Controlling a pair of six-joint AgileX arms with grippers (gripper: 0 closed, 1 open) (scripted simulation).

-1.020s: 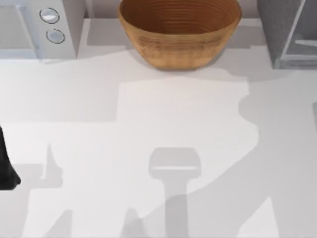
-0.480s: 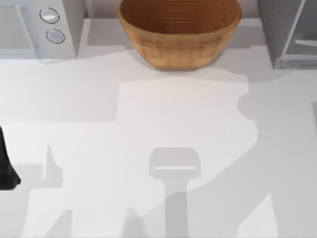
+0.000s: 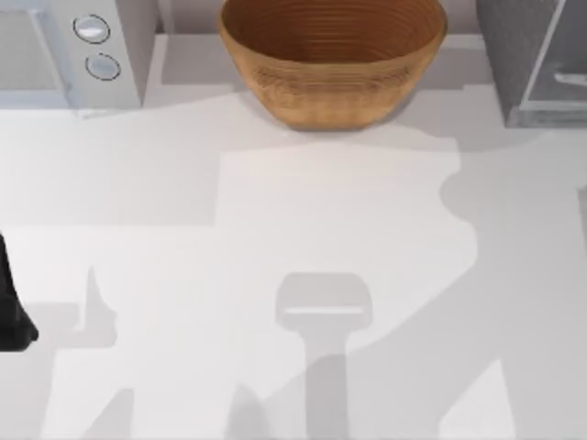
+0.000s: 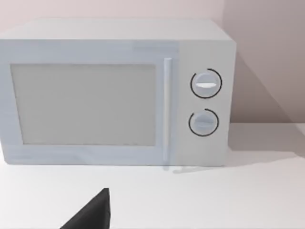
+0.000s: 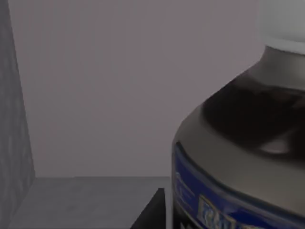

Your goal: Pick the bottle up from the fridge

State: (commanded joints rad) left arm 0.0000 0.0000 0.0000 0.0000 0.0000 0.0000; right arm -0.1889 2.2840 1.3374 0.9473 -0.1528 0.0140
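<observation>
**Bottle close before the right pincer, inside the fridge**

A smooth white bench [image 3: 275,229] carries the left pincer [image 3: 11,312], a dark shape at the near left edge; its grip cannot be told. At the far edge stand a boxy white microwave [image 4: 114,90], a ribbed wicker bowl [image 3: 332,60] and the grey fridge [image 3: 527,60], far right. The right wrist view shows the bottle [image 5: 243,157] inside the fridge, glossy, blue-labelled and white-capped, just beside a dark finger [image 5: 151,213]; whether it is grasped cannot be told.

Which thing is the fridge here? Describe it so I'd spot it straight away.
Start at the big wicker bowl at the back of the table in the top view. The fridge stands to its right, in the table's far right corner: a grey box with a pale see-through door panel. The white box at far left has two round knobs instead.
</observation>
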